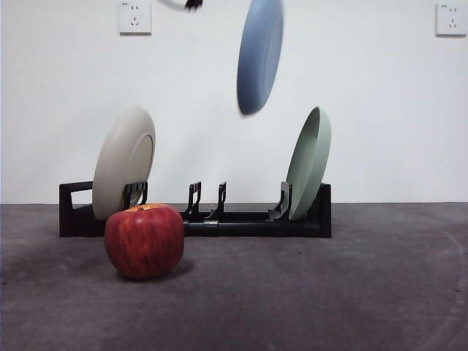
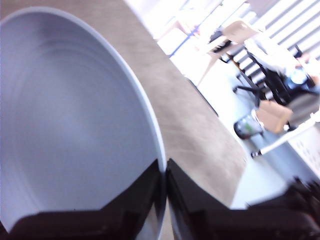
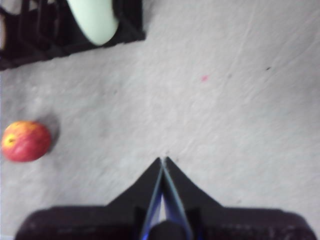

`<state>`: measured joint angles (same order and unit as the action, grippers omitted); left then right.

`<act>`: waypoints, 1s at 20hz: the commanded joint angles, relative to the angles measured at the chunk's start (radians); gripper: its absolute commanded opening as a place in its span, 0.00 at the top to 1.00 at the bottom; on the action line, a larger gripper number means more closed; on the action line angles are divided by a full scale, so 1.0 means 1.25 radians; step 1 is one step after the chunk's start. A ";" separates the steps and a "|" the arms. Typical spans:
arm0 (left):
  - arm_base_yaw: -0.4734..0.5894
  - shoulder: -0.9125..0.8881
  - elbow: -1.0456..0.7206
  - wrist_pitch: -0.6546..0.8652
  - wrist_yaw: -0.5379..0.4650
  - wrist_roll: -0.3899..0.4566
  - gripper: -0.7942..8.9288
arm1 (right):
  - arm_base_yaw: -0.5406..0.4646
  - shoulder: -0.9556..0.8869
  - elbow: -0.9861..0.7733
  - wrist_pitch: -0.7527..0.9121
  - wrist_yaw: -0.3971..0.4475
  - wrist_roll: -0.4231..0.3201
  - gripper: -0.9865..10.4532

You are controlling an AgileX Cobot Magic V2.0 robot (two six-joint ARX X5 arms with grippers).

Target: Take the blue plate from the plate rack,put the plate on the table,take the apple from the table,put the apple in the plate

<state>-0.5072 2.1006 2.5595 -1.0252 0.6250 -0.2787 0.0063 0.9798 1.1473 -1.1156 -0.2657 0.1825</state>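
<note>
The blue plate point(image 1: 259, 58) hangs on edge in the air, high above the middle of the black plate rack point(image 1: 248, 219). My left gripper point(image 2: 164, 167) is shut on the plate's rim point(image 2: 75, 125); in the front view it is above the picture's top edge. The dark red apple point(image 1: 144, 240) sits on the grey table point(image 1: 329, 292) in front of the rack's left part. My right gripper point(image 3: 162, 161) is shut and empty, above bare table, with the apple point(image 3: 26, 141) well off to one side.
A cream-white plate point(image 1: 123, 162) stands in the rack's left end and a pale green plate point(image 1: 308, 162) in its right end, also in the right wrist view point(image 3: 93, 17). A black tip point(image 1: 192, 4) shows at the top edge. A white wall stands behind.
</note>
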 commanded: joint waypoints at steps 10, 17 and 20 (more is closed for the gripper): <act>-0.334 0.001 0.120 -0.235 -0.361 0.266 0.92 | 0.001 -0.253 0.000 0.031 0.212 0.062 0.91; -0.521 0.001 -0.013 -0.236 -0.606 0.295 0.92 | 0.001 -0.418 0.001 -0.011 0.308 0.105 0.91; -0.562 0.001 -0.185 -0.229 -0.714 0.297 0.92 | 0.001 -0.456 0.018 -0.007 0.309 0.125 0.91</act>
<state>-1.2072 2.0937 2.3547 -1.3201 -0.2489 0.0780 0.0063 0.4160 1.1629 -1.1339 0.1162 0.3149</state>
